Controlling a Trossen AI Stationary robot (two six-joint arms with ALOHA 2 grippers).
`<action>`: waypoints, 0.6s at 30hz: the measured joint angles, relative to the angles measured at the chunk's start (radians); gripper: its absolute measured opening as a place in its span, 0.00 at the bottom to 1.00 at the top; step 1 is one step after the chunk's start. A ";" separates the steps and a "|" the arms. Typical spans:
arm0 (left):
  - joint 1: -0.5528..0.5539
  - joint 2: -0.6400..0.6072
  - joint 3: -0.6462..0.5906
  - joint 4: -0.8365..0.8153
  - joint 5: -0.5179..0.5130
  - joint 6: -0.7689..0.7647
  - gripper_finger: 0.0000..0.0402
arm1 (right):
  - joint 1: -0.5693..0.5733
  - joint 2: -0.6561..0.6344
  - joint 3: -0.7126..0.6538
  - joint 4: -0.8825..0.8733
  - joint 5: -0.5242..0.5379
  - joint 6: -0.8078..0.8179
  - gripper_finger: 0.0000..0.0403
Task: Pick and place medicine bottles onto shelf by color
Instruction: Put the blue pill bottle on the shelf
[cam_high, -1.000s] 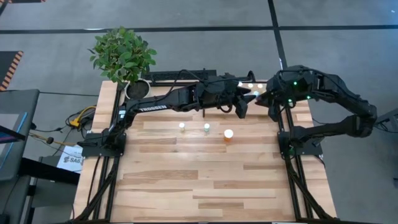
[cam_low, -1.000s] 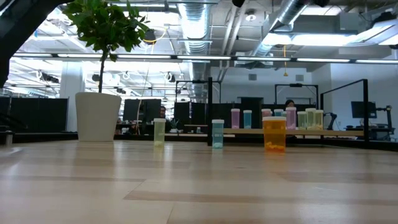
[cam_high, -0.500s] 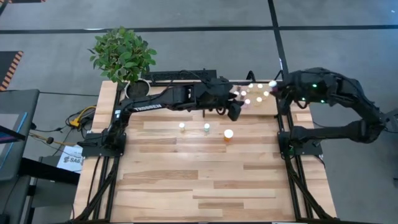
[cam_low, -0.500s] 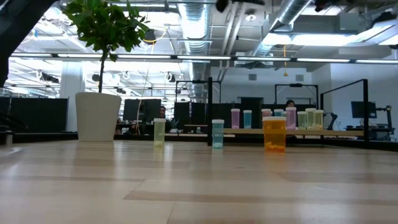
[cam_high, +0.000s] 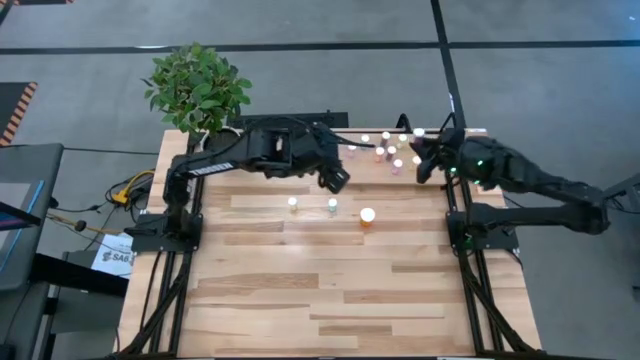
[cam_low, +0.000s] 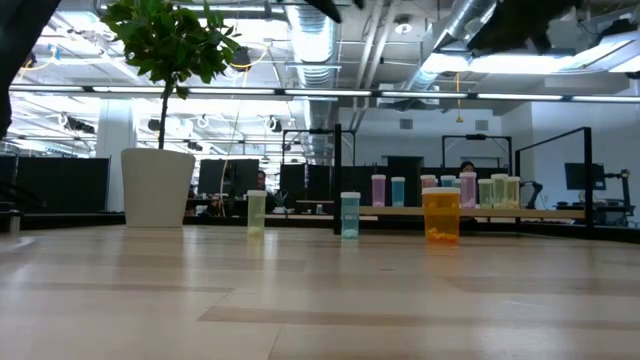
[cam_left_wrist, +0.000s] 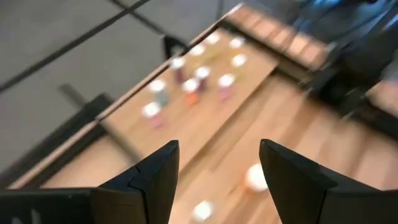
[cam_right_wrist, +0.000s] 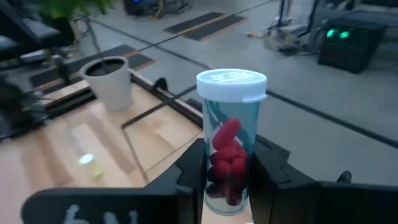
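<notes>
I'm working over the plank table (cam_high: 330, 290), with the potted plant (cam_high: 198, 88) standing at its far left corner. The shelf (cam_high: 440, 170) is sitting along the far edge toward the right, carrying a cluster of small white-capped bottles (cam_high: 392, 152). My left gripper (cam_high: 336, 179) is hanging in the air just left of that shelf, fingers (cam_left_wrist: 155, 180) half open with nothing between them. My right gripper (cam_high: 426, 160) is hovering at the shelf's right side, pinching a teal bottle (cam_right_wrist: 230, 140) of red capsules upright. Down on the table, the larger orange bottle (cam_high: 367, 216) is standing near the middle, with a blue-green bottle (cam_high: 332, 206) and a pale yellow bottle (cam_high: 293, 204) lined up to its left
</notes>
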 joint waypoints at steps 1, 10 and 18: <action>0.004 -0.010 0.000 -0.039 -0.012 0.009 0.52 | 0.013 0.001 -0.034 0.047 0.031 0.000 0.23; 0.070 -0.072 0.000 -0.318 -0.115 0.124 0.52 | 0.196 0.045 -0.321 0.538 0.482 0.017 0.23; 0.168 -0.082 0.000 -0.347 -0.100 0.296 0.52 | 0.359 0.178 -0.459 0.586 0.774 0.344 0.23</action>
